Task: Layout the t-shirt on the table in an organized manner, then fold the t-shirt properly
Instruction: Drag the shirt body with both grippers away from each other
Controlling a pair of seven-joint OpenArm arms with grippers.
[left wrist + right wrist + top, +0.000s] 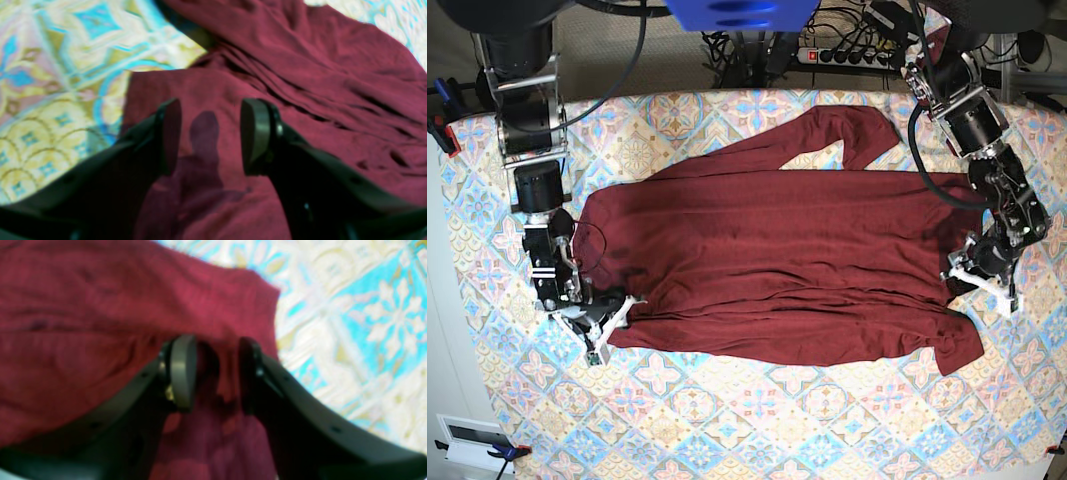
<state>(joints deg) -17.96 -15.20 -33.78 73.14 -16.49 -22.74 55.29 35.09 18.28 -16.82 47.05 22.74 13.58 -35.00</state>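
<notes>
The dark maroon t-shirt (777, 260) lies spread wide across the patterned table (777, 420), with one sleeve (857, 130) angled toward the back. My left gripper (210, 133) hovers open over the shirt (300, 66) near its edge, nothing between the pads; in the base view it is at the shirt's right side (959, 278). My right gripper (218, 373) stands open at the shirt's left lower corner (617, 312). A raised ridge of the cloth (100, 306) stands loosely between its pads.
The shirt shows long wrinkles near its right side (333, 100). Bare tablecloth (350, 323) lies just beyond the corner by my right gripper. A power strip (847, 55) and cables sit behind the table's far edge. Both arm bases stand at the back corners.
</notes>
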